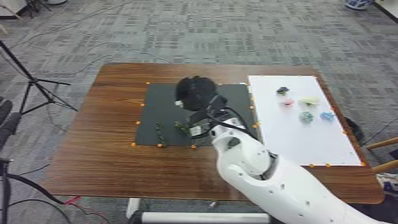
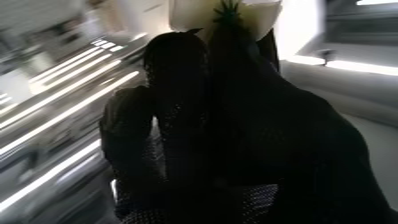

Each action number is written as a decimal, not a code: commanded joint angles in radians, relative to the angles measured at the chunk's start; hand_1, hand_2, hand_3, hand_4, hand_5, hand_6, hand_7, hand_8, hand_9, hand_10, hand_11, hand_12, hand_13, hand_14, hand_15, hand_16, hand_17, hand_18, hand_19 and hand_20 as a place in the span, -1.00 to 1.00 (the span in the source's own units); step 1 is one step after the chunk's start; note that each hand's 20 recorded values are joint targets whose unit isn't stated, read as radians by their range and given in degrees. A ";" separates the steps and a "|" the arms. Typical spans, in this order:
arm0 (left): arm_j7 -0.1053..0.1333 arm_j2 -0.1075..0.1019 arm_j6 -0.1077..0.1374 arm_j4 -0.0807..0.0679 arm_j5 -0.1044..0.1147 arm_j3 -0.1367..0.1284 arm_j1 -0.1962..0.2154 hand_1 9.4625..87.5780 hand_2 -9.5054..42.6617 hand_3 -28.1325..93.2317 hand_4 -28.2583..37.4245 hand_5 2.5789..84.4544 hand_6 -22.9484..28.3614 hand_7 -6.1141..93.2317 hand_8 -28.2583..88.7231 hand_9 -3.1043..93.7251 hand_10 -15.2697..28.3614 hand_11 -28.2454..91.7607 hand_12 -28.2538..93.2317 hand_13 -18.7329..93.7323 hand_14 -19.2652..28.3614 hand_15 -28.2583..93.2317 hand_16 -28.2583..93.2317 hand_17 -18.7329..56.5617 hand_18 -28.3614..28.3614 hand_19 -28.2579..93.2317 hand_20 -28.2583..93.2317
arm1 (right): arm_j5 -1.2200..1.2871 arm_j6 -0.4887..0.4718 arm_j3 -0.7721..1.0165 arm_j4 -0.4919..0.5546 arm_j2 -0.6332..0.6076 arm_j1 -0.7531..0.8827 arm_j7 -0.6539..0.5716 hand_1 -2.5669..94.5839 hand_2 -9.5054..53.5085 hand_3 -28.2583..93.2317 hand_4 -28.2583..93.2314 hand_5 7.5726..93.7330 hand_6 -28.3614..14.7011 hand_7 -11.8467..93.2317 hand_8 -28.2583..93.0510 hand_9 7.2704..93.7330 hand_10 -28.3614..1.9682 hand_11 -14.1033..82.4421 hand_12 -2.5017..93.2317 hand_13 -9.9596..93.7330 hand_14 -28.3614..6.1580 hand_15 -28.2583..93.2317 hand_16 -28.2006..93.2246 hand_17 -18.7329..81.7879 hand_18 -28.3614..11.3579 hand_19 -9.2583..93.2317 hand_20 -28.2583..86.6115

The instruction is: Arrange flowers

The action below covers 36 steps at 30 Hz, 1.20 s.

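Grey patterned carpet (image 1: 178, 30) surrounds the brown wooden table (image 1: 93, 150), where a dark mat (image 1: 151, 107) is laid near the middle. A white board (image 1: 324, 145) is set at 2 to 3 o'clock, and both are edged with orange marks (image 1: 138, 122), presumably so that positions can be repeated.

On the board's 12 o'clock half, five flower heads are spread apart: dark purple (image 1: 282, 91), pink (image 1: 288, 102), pale yellow (image 1: 309, 101), teal (image 1: 306, 117) and blue (image 1: 328, 116). Such spacing probably lets each be picked singly. Two green stems are laid on the mat, one (image 1: 160, 134) at 8 o'clock, another (image 1: 182, 128) at 7 o'clock, beside the wrist.

Over the mat, the right hand (image 1: 196, 92) is clamped on a cream bloom (image 2: 191, 17), its green base (image 2: 228, 11) at the fingertips. The petals are left unpressed, likely to avoid crushing. Whether a stem is gripped within cannot be told.
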<state>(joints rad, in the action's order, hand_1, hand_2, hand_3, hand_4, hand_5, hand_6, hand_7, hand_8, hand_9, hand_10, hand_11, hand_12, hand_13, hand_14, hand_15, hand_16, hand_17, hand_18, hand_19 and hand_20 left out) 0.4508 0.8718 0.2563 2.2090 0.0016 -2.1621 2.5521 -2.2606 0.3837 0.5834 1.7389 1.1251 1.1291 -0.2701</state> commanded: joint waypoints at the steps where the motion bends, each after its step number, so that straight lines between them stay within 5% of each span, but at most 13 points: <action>1: 0.025 0.025 -0.003 -0.004 0.028 0.000 0.002 -0.39 0.30 0.00 -1.00 -0.21 0.18 -0.79 -0.62 -0.33 0.27 -0.41 -0.35 -0.33 0.25 -0.31 -0.58 -0.61 0.28 -0.29 -0.39 | 0.047 -0.036 -0.096 -0.094 0.102 -0.086 0.111 0.43 -1.00 0.60 -1.00 0.53 0.36 -0.10 -0.43 0.86 0.39 -0.47 -0.04 0.69 0.44 0.23 0.25 0.13 -0.72 0.87 0.22; 4: 0.023 0.017 0.003 -0.014 0.029 0.014 -0.020 -0.40 0.30 0.01 -1.00 -0.21 0.18 -0.79 -0.62 -0.32 0.27 -0.40 -0.35 -0.33 0.25 -0.31 -0.58 -0.61 0.28 -0.29 -0.39 | 0.054 -0.045 -0.134 -0.113 0.121 -0.113 0.143 0.43 -1.00 0.59 -1.00 0.52 0.38 -0.09 -0.44 0.86 0.40 -0.47 -0.04 0.68 0.46 0.24 0.26 0.13 -0.70 0.87 0.23; 10: 0.035 0.002 -0.004 -0.009 0.027 0.038 -0.034 -0.42 0.29 0.03 -1.00 -0.21 0.18 -0.79 -0.62 -0.32 0.27 -0.40 -0.35 -0.33 0.25 -0.31 -0.58 -0.61 0.28 -0.29 -0.39 | -0.001 -0.073 -0.156 -0.177 0.182 -0.135 0.196 0.43 -1.00 0.59 -1.00 0.51 0.42 -0.06 -0.45 0.86 0.44 -0.47 -0.05 0.68 0.50 0.24 0.26 0.13 -0.68 0.86 0.24; 11: 0.050 0.012 -0.015 0.021 0.029 0.020 0.016 -0.42 0.29 0.04 -1.00 -0.21 0.18 -0.79 -0.62 -0.32 0.27 -0.40 -0.35 -0.33 0.25 -0.31 -0.58 -0.61 0.28 -0.29 -0.39 | 0.013 -0.056 -0.199 -0.148 0.160 -0.152 0.170 0.42 -1.00 0.59 -1.00 0.51 0.42 -0.06 -0.45 0.86 0.44 -0.47 -0.05 0.68 0.50 0.24 0.27 0.13 -0.68 0.86 0.24; 20: 0.037 -0.025 -0.006 -0.013 0.020 0.085 -0.074 -0.46 0.27 0.10 -1.00 -0.21 0.17 -0.78 -0.62 -0.32 0.26 -0.39 -0.35 -0.33 0.25 -0.30 -0.58 -0.61 0.27 -0.29 -0.39 | 0.003 -0.034 -0.327 -0.270 0.215 -0.263 0.128 0.41 -1.00 0.59 -1.00 0.50 0.42 -0.04 -0.46 0.87 0.46 -0.47 -0.04 0.68 0.52 0.25 0.28 0.13 -0.68 0.86 0.25; 36: 0.035 -0.032 -0.010 -0.016 0.010 0.106 -0.093 -0.53 0.23 0.21 -1.00 -0.21 0.17 -0.77 -0.63 -0.32 0.25 -0.38 -0.35 -0.33 0.25 -0.28 -0.58 -0.60 0.27 -0.29 -0.38 | -0.146 -0.065 -0.370 -0.368 0.239 -0.305 0.077 0.41 -1.00 0.59 -1.00 0.51 0.42 -0.02 -0.48 0.88 0.47 -0.48 -0.04 0.68 0.49 0.27 0.28 0.13 -0.68 0.86 0.26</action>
<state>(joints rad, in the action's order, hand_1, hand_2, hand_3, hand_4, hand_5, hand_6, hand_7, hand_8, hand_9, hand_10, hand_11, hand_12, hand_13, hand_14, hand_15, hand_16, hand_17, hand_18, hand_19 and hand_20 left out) 0.4826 0.8417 0.2554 2.1904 0.0221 -2.0599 2.4583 -2.3575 0.3301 0.2318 1.3803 1.3544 0.8609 -0.1772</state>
